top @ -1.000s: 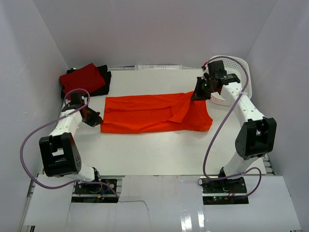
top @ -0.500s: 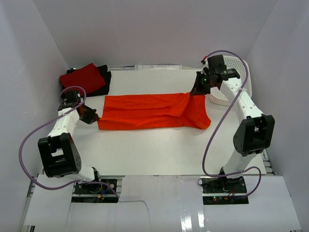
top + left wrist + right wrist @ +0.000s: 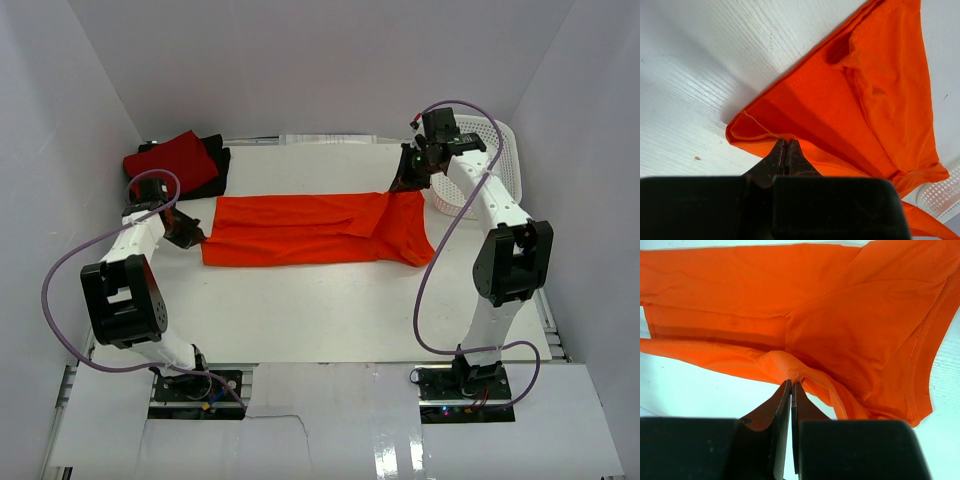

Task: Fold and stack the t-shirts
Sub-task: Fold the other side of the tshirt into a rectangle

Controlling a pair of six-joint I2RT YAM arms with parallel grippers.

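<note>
Orange t-shirt (image 3: pixel 300 232) pinched at both ends

Left gripper (image 3: pixel 786 150) is pressed tight on a hem corner, and right gripper (image 3: pixel 791 385) nips a bunched fold at the far end. The shirt lies as a long band, its held edge lifted between them. Over the last second both arms have drawn away from their bases, narrowing that band, so the lengthwise fold looks nearly set. Just beyond the left gripper, the crimson t-shirt (image 3: pixel 168 158) sits on the black t-shirt (image 3: pixel 216 168).
</note>
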